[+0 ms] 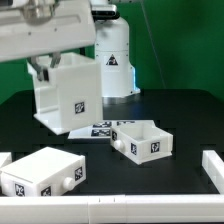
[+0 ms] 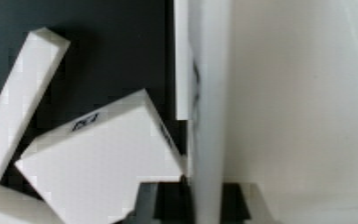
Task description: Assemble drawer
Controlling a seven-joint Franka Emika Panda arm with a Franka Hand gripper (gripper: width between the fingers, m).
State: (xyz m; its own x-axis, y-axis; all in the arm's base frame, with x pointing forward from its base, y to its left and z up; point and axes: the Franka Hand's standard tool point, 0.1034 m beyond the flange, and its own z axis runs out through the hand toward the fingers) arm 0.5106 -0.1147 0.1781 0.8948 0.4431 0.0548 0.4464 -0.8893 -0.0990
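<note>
The gripper (image 2: 201,197) pinches 1 wall of the big housing (image 1: 68,95), which is up in the air, and the open tray (image 1: 140,140) sits near it toward the exterior view's right.

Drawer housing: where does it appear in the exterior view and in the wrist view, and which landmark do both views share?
Exterior view: the drawer housing hangs in the air at the exterior view's upper left, just under the gripper.
Wrist view: the drawer housing is the large white surface close to the camera; its thin wall sits inside the gripper.
Shared landmark: the gripper, on the housing's wall in both views.
</note>
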